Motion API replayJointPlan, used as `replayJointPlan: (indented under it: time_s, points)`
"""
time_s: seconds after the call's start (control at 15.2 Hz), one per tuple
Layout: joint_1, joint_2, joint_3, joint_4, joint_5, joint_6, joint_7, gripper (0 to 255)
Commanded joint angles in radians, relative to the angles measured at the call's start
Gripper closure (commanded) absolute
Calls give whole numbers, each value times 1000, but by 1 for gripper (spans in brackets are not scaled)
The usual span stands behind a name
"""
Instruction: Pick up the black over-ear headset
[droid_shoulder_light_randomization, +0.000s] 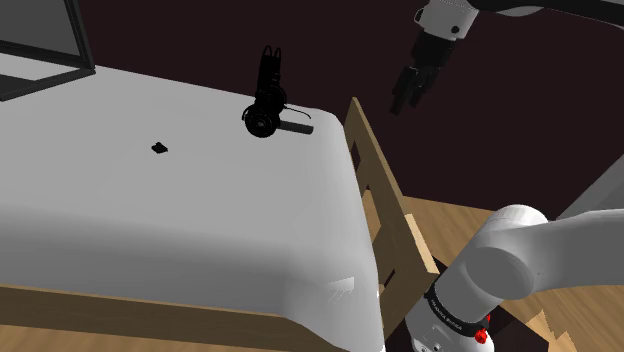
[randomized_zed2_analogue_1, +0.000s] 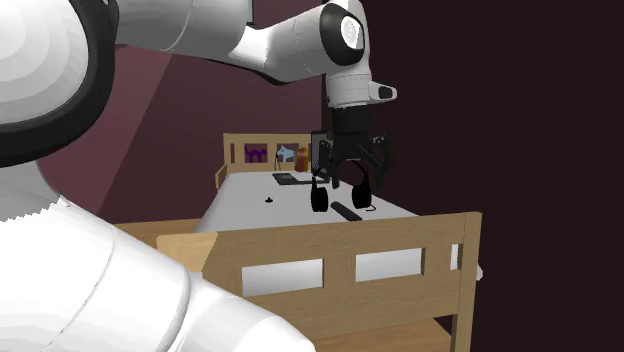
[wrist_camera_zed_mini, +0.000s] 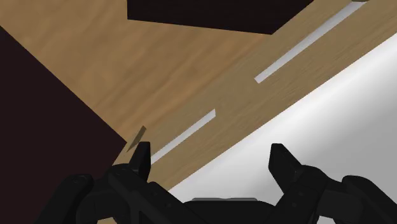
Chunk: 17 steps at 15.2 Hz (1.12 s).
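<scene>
- Two black fingers of the hand (wrist_camera_zed_mini: 210, 154) stand well apart in the wrist view, with nothing between them; below them lie a slotted wooden bed rail (wrist_camera_zed_mini: 191, 76) and the edge of the white mattress (wrist_camera_zed_mini: 331, 108).
- In the shoulder view the hand (droid_shoulder_light_randomization: 404, 98) hangs in the air at the end of the white arm (droid_shoulder_light_randomization: 455, 20), above the top of the wooden end board (droid_shoulder_light_randomization: 385, 215) and touching nothing.
- On the mattress (droid_shoulder_light_randomization: 150, 230), the black over-ear headset (droid_shoulder_light_randomization: 266, 105) stands upright near the corner beside the end board, ear cups down and band rising, at about 9 o'clock from the hand and apart from it.
- One short black bar (droid_shoulder_light_randomization: 296, 128) lies just beside the headset at its 4 o'clock; I cannot tell whether the two are joined.
- One small black speck (droid_shoulder_light_randomization: 159, 148) sits on the mattress at 8 o'clock from the headset, well apart.
- At 10 o'clock in the shoulder view, a dark framed object (droid_shoulder_light_randomization: 40, 60) rests at the bed's far edge.
- From the second exterior view, the hand (randomized_zed2_analogue_1: 352, 165) overlaps the headset (randomized_zed2_analogue_1: 320, 198) behind it, and the ear cups show under the fingers.
- Nearer that camera, the end board (randomized_zed2_analogue_1: 340, 255) crosses at 6 o'clock; a wooden headboard (randomized_zed2_analogue_1: 232, 150) stands beyond the mattress (randomized_zed2_analogue_1: 240, 205).
</scene>
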Motion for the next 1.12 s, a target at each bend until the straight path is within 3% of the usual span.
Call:
replayJointPlan:
  time_s: [0.0,0.53,1.06]
  points:
    - [0,0,0,0,0,0,0,0]
    - [-4,331,34,186,66,84,122,0]
    - [-5,671,48,459,118,98,225,0]
